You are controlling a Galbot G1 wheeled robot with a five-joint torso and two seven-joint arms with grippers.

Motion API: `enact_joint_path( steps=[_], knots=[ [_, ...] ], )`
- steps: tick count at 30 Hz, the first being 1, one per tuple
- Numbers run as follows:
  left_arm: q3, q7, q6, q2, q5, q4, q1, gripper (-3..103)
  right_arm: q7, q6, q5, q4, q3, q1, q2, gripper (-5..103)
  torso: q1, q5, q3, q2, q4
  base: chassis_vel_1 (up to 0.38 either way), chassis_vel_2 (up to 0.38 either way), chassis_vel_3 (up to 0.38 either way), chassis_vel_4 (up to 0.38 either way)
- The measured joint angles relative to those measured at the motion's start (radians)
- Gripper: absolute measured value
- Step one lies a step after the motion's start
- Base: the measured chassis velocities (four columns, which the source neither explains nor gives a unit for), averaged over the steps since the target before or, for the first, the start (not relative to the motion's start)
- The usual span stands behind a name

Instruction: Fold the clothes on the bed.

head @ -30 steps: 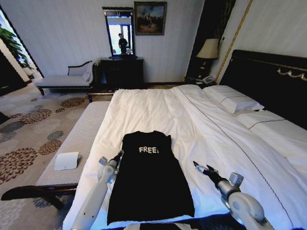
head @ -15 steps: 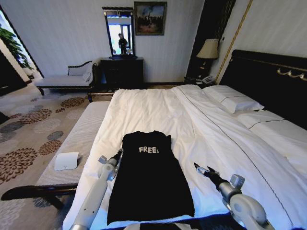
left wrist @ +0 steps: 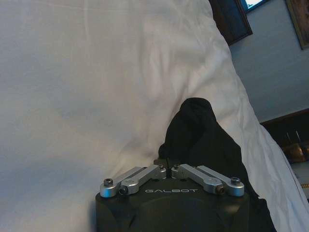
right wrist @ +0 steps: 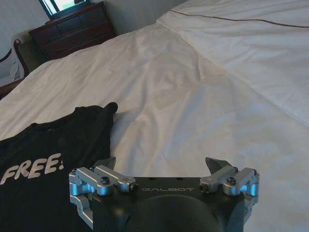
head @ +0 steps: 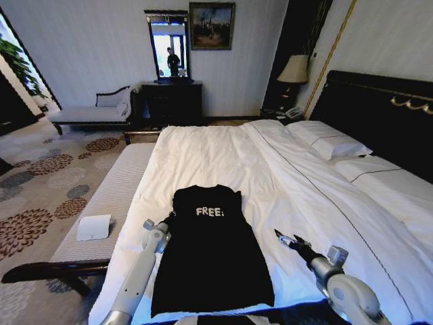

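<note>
My left claw sits at the left edge of the shirt, its fingers drawn together on a fold of black cloth by the sleeve, which bunches up just ahead of the fingers in the left wrist view. The trouble I foresee here is a thin pinch: if I have only the top layer, or only the hem, the cloth could slide out or the shirt could drag askew across the bed instead of folding cleanly. I cannot make out how much fabric sits between the tips, since my own housing covers them. The shirt lies flat near the foot of the bed, its "FREE!" lettering facing up; its lower hem is fully in view just above the head view's bottom edge. My right claw hovers over bare sheet, well apart from the shirt's right edge, fingers spread wide and holding nothing.
</note>
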Motion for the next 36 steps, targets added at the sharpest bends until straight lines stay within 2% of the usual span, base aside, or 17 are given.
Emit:
enact_joint_path(
  steps=[11,20,27,36],
  knots=[
    [-0.009,-0.002,-0.017,0.009,-0.001,0.018,-0.009,0,-0.035,-0.015,-0.005,0.014,0.019,-0.027,0.011,100,0.000,-0.0001,0.000,0.000,0.0001,0.000,0.000,0.000,0.000],
    [-0.013,-0.020,-0.028,0.074,-0.002,-0.023,-0.027,0,-0.049,-0.012,-0.022,0.013,0.009,-0.026,0.035,100,0.000,0.0000,0.000,0.000,0.0003,0.000,0.000,0.000,0.000],
    [-0.014,-0.019,-0.028,0.136,-0.016,0.006,-0.058,0,-0.048,-0.007,-0.024,0.009,-0.001,-0.014,0.046,100,0.000,0.0000,0.000,0.000,0.0003,0.000,0.000,0.000,0.000],
    [-0.004,-0.015,-0.020,0.156,-0.010,0.064,-0.110,0,-0.049,-0.002,-0.024,0.006,-0.024,0.008,0.058,100,0.000,0.0000,0.000,0.000,0.0000,0.000,0.000,0.000,0.000]
  ],
)
